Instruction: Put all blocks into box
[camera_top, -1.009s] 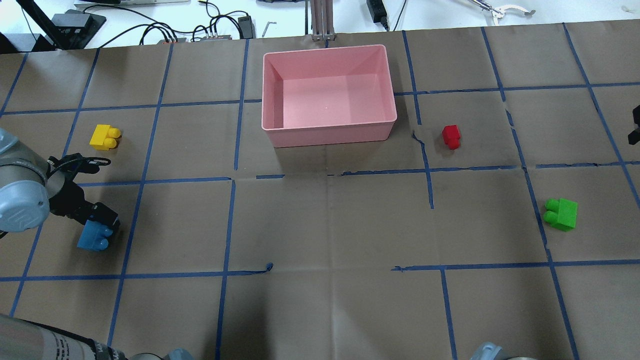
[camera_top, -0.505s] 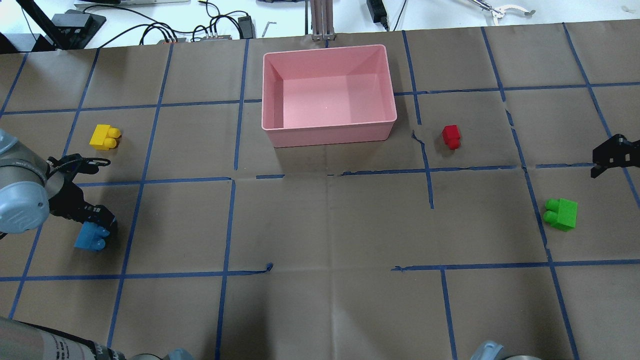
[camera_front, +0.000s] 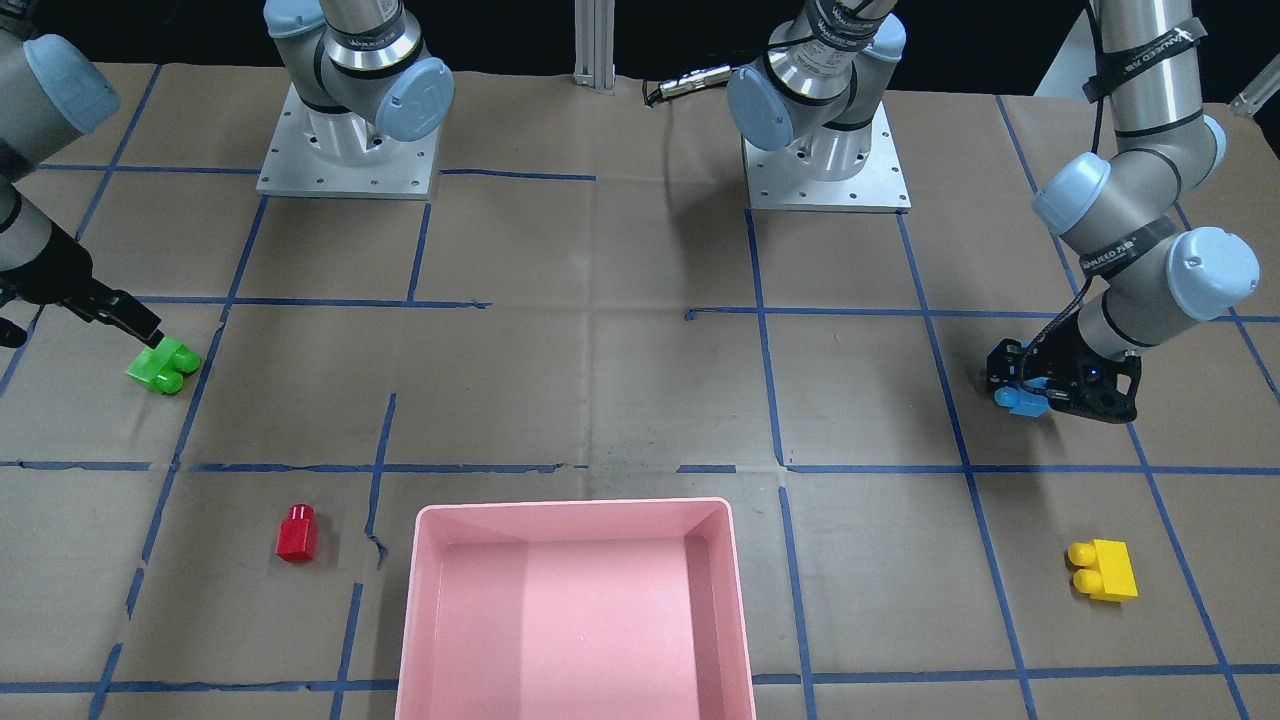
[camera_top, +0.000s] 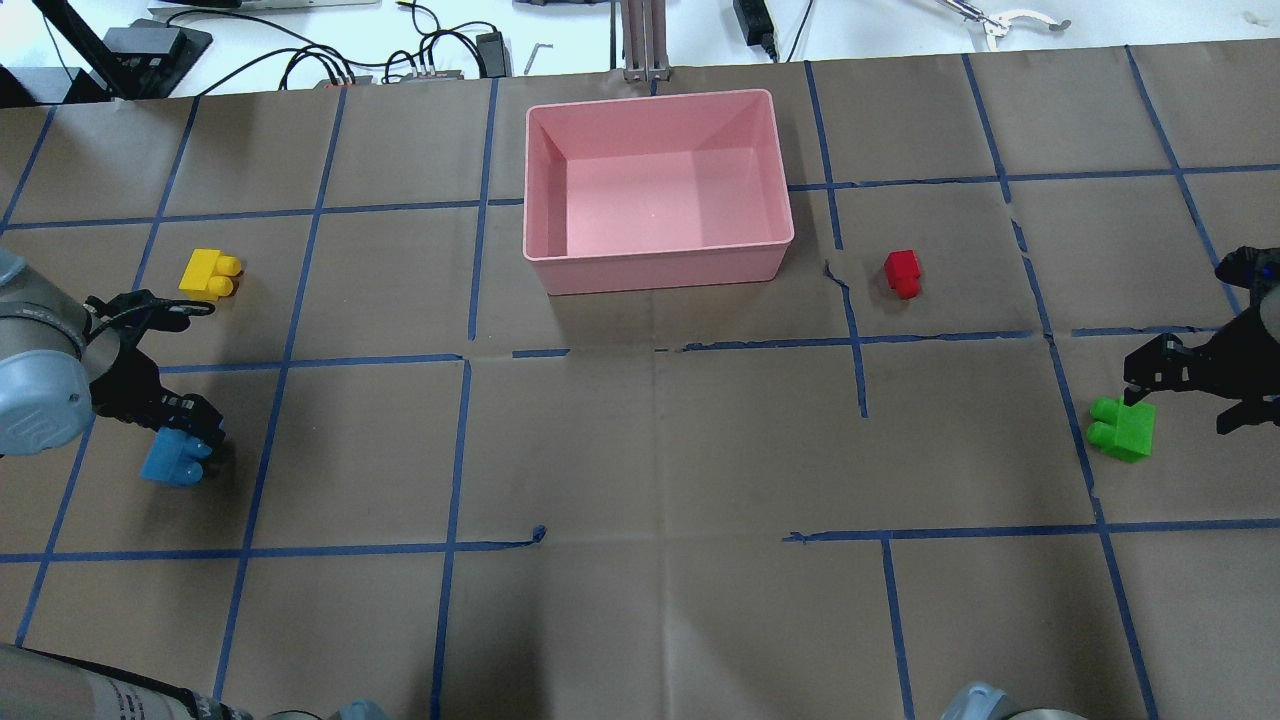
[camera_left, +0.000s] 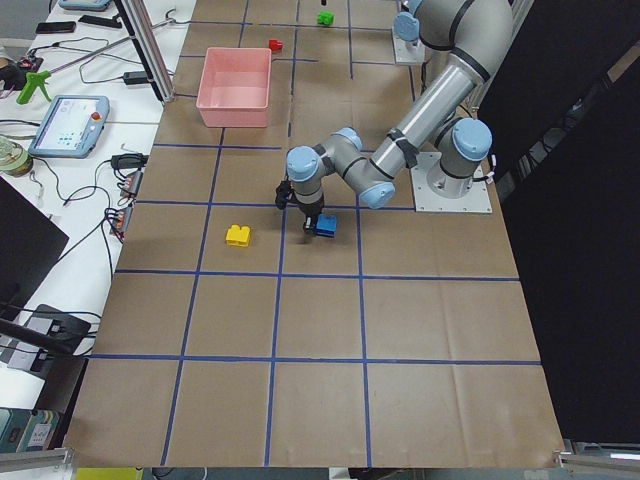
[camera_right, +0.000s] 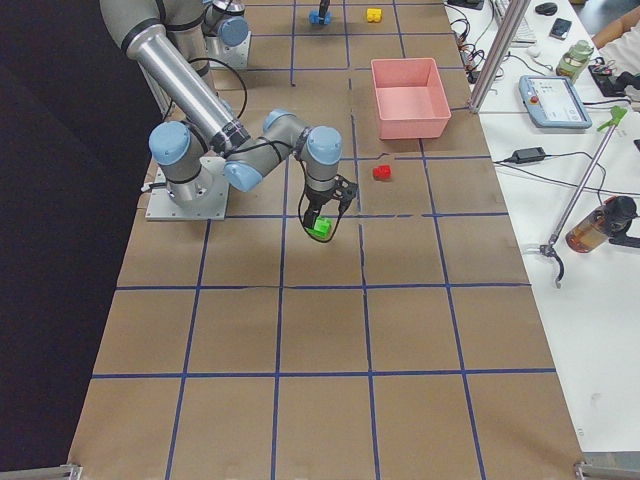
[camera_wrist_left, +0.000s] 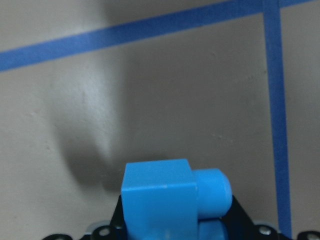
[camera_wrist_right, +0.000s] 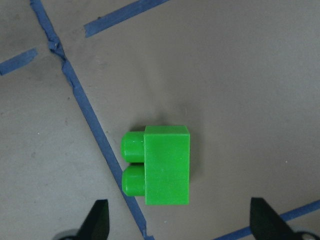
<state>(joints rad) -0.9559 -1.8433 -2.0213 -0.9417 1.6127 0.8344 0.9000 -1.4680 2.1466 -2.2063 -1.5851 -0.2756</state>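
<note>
Since 1.0 s ago: right gripper (camera_top: 1180, 400) has come in from the right edge and now sits over the green two-stud plastic brick (camera_top: 1125, 428). Left gripper (camera_top: 188, 440) has drifted slightly left and away from the robot, carrying the blue plastic studded brick (camera_top: 172, 462) with it. The other items have not shifted.

Nearest the robot, left side: the left fingers are clamped on the blue plastic studded brick, studs pointing toward the robot's right. The wrist view shows its shadow on the paper-covered tabletop (camera_top: 650, 450) set apart from the brick.

Nearest the robot, right side: the right fingers (camera_wrist_right: 97, 220) are spread wide, one on each side of the green two-stud plastic brick and not closed on it. The brick lies flat beside a blue tape line, studs toward the centre of the tabletop.

Further out: the yellow two-stud plastic brick (camera_top: 208, 274) lies on the left, and the red one-stud plastic brick (camera_top: 903, 272) on the right, near the box.

Farthest: the pink shallow plastic box (camera_top: 660, 265) stands at the centre of the far edge. All four bricks are outside it.
</note>
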